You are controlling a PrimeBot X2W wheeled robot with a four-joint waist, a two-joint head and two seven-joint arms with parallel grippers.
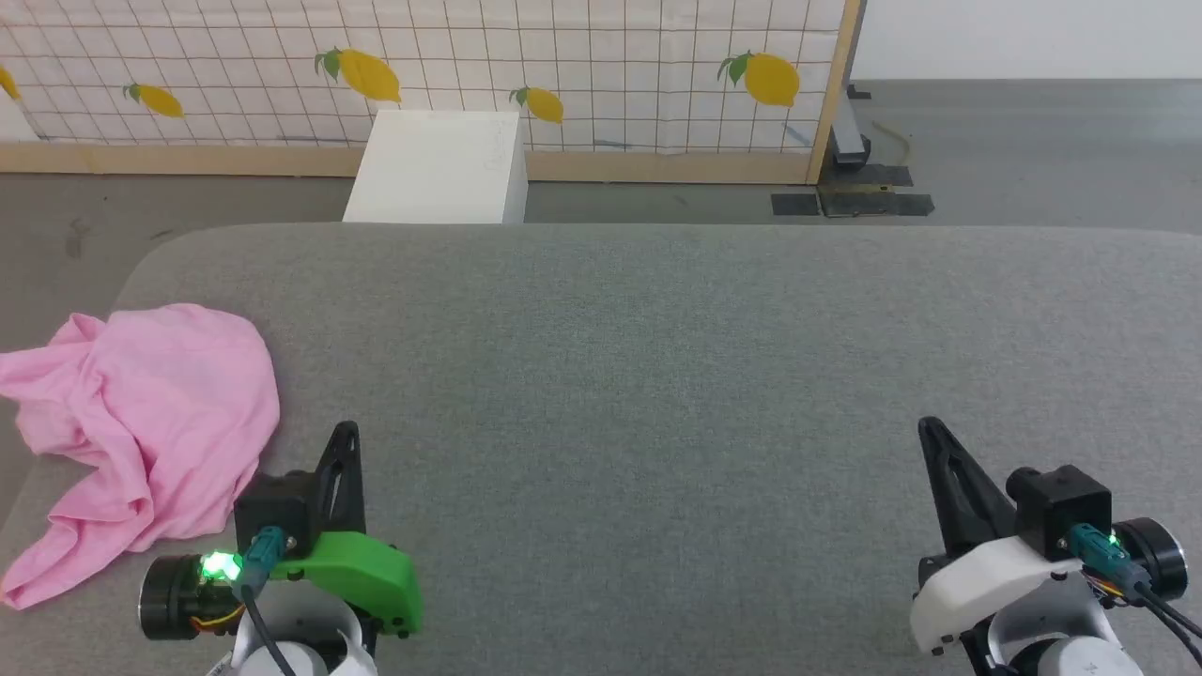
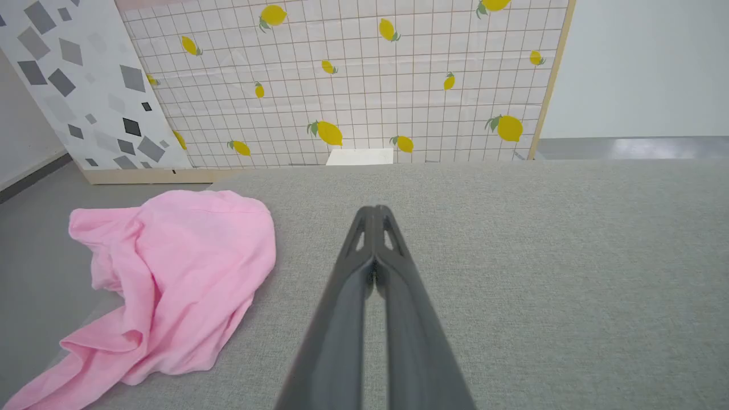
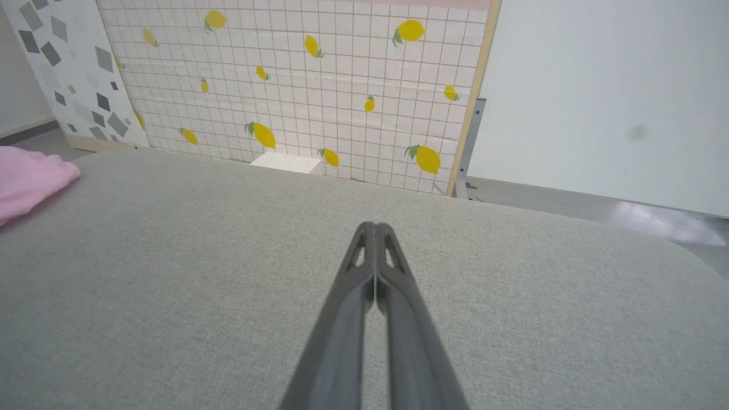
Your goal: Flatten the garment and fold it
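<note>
Garment, head view: pink fabric (image 1: pixel 141 422) is seen crumpled at the left end of the grey padded table (image 1: pixel 657 357), with one edge draped over the rim.
Left gripper, head view: the fingers (image 1: pixel 346 434) are pressed together on nothing, near the garment.
Right gripper, head view: it (image 1: pixel 930 428) is closed likewise, empty, well apart from the garment.
White box, head view: it (image 1: pixel 437 169) is set behind the table, against the lemon-printed panel (image 1: pixel 582 56); its inside is hidden, and a faint mark cannot be read.
Left wrist view: left gripper (image 2: pixel 375 209) tips are seen touching over bare table; the garment (image 2: pixel 176 273) is heaped to their left.
Right wrist view: right gripper (image 3: pixel 375 226) tips are seen shut; a garment corner (image 3: pixel 28 179) is caught at the far left edge.
</note>
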